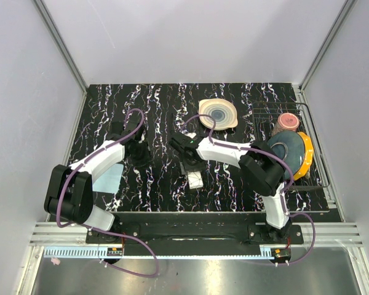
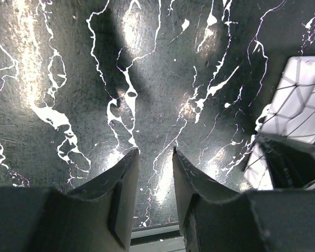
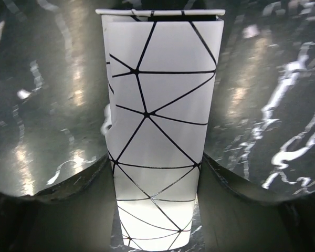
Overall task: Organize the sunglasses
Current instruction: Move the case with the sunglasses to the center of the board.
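1. Counter (image 1: 154, 104) — black slab with white marbled veining; it carries every item below.
2. White box (image 3: 157, 105) — oblong, with thin black lines crossing in triangles. It lies near the middle of the counter, one end under the right claw.
3. Right claw (image 3: 155, 165) — tilted down over the box, one finger along each long side, and both tips close against the box walls with no gap showing. Whether they are pressing on it cannot be told.
4. Left claw (image 2: 154, 155) — low over bare counter, left of the box and apart from it. The fingers are parted by a narrow gap with nothing between them. The box shows at the right edge of the left wrist view.
5. Sunglasses — not made out in any view, so their place cannot be told.
6. Plate (image 1: 218, 114) — cream with dark concentric rings, toward the far edge of the counter, beyond the right claw.
7. Wire rack (image 1: 317, 161) — at the right edge. It holds a blue plate (image 1: 286, 153) standing on edge, with a pink cup (image 1: 288, 121) at the far end.
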{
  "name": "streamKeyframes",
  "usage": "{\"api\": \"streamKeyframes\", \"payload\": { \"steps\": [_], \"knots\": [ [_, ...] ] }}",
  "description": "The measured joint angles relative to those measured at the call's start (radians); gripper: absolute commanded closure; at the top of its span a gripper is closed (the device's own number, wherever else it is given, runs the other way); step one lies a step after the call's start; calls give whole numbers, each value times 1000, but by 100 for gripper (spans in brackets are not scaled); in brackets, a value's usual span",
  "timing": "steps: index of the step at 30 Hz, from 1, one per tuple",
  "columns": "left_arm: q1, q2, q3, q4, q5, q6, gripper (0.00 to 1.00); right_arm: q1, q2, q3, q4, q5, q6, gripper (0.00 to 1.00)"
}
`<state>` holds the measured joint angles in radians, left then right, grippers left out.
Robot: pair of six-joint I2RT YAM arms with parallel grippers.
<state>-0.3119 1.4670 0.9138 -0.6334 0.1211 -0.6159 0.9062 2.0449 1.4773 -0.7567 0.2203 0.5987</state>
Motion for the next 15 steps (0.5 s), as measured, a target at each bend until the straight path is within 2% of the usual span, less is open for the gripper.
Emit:
{"api": "streamKeyframes", "payload": {
  "steps": [3,8,15],
  "knots": [
    [0,0,0,0,5,6,63,-48,-35,-57,38,-2,-17,57],
    [3,13,5,-1,16,14,63,-213,-117,-183,115,0,-119,57],
    [4,51,42,-3,36,25,63,-374,-138,-216,169,15,-265,54]
  ]
}}
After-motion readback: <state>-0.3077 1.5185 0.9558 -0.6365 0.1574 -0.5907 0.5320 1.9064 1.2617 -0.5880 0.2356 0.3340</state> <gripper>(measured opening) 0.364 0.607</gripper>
